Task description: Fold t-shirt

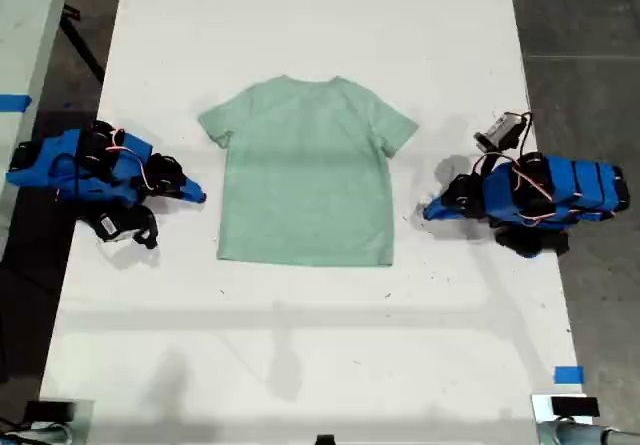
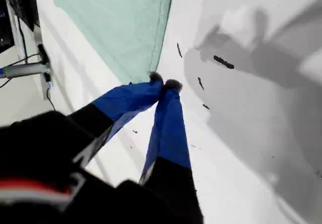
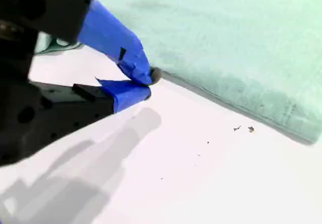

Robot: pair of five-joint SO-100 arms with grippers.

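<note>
The pale mint-green t-shirt (image 1: 305, 175) lies flat and spread out in the middle of the white table, neck toward the exterior view's top. My first gripper (image 1: 428, 210) is at the exterior view's right. It is shut and empty, resting just off the shirt's side edge near a bottom corner (image 2: 136, 75); its tips (image 2: 165, 81) touch each other. My second gripper (image 1: 200, 196) is at the exterior view's left. It is also shut with nothing in it (image 3: 149, 84), right beside the shirt's (image 3: 226, 32) other side edge, between sleeve and hem.
The white table (image 1: 300, 345) runs well past the shirt toward the exterior view's top and bottom. A blue tape mark (image 1: 568, 373) and small dark devices sit by the bottom edge. Loose wires (image 1: 500, 130) stand above the first arm. Dark floor flanks the table.
</note>
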